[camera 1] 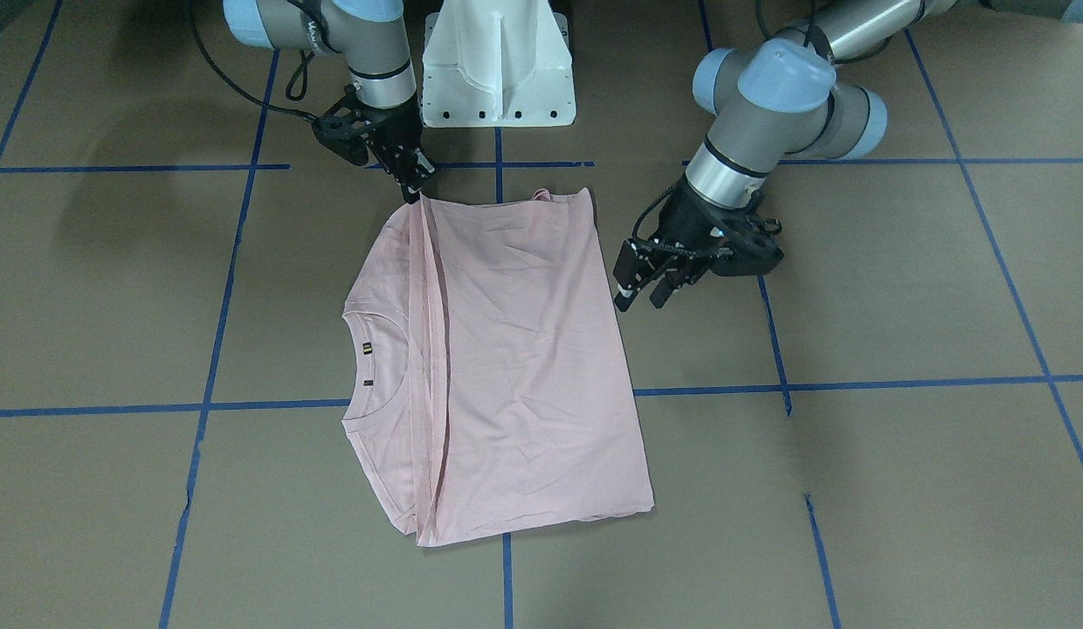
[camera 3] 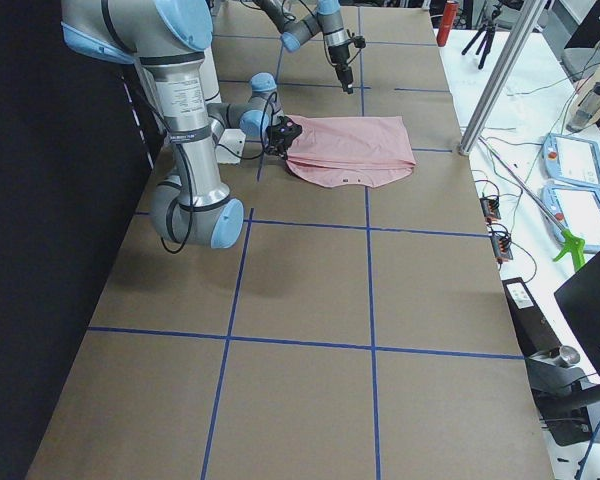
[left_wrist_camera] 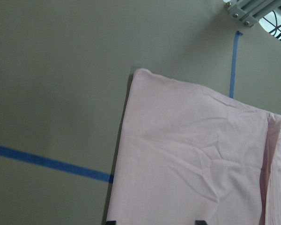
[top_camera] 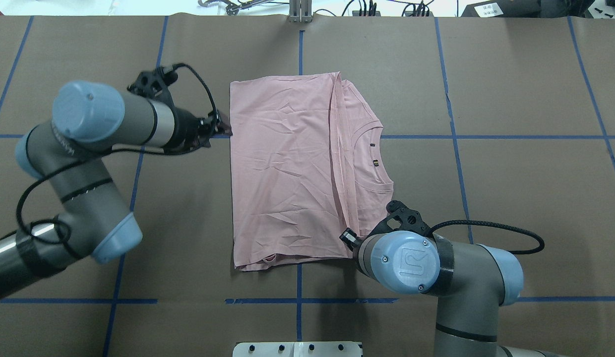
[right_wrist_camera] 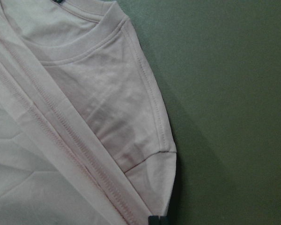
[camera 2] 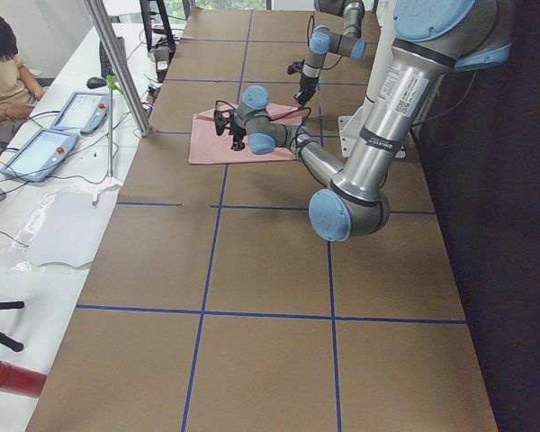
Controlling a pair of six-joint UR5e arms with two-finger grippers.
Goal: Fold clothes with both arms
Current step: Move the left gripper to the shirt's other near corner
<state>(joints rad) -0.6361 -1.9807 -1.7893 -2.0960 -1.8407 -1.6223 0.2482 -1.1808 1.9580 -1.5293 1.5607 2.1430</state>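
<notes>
Pink T-shirt [camera 1: 524,349] lay half folded, the right gripper [camera 1: 415,188] pinching its corner (likely to pull it over) while the left gripper [camera 1: 639,301] hung open beside it.

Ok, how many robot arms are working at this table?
2. The left arm comes in on the overhead view's left, ending beside the edge of the pink shirt. The right arm is at the shirt's near corner, collar side. None seems hidden.

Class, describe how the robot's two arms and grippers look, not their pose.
The left arm and right arm are grey-and-silver tubes with rounded light blue joint caps and loose black cables. The left gripper and right gripper are black, two-fingered.
</notes>
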